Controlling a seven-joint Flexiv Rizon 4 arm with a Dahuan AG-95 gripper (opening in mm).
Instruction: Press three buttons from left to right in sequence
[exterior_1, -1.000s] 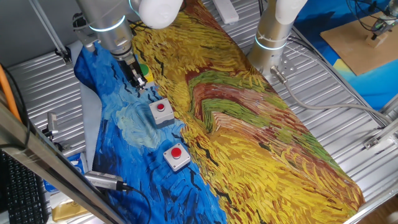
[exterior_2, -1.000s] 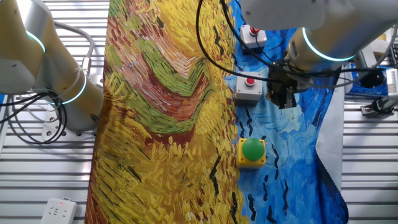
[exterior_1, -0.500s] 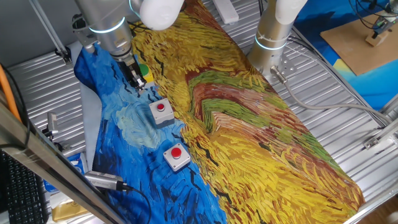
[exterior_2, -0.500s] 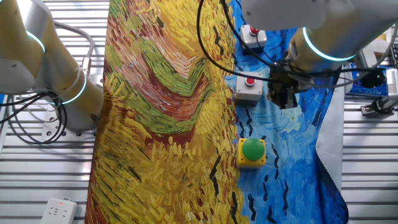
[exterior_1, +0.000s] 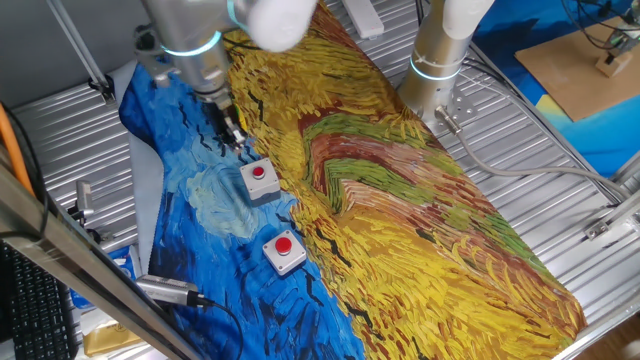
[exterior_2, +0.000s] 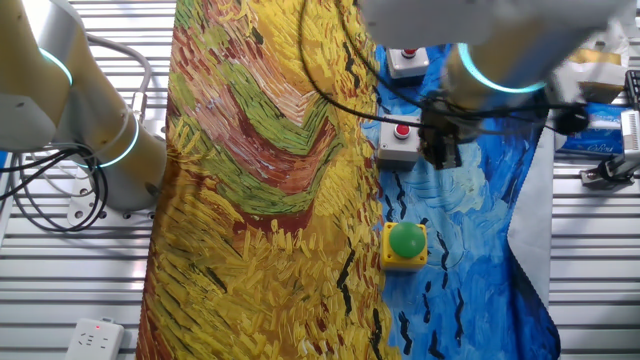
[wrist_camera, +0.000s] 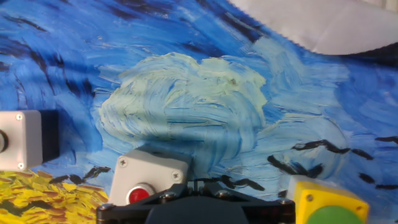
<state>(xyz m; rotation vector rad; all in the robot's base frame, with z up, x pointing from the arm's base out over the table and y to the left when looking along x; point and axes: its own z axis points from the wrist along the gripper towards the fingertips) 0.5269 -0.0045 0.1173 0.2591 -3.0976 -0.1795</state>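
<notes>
Three square push-button boxes sit on the painted-cloth counter. The gripper has shifted from beside the green-capped yellow box toward the middle red-capped grey box — likely next; its far red-capped twin waits. The gripper is clenched.

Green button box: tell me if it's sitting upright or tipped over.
Upright. The green button box sits flat on the painted cloth, its yellow base square to the surface and its green cap facing up.
</notes>
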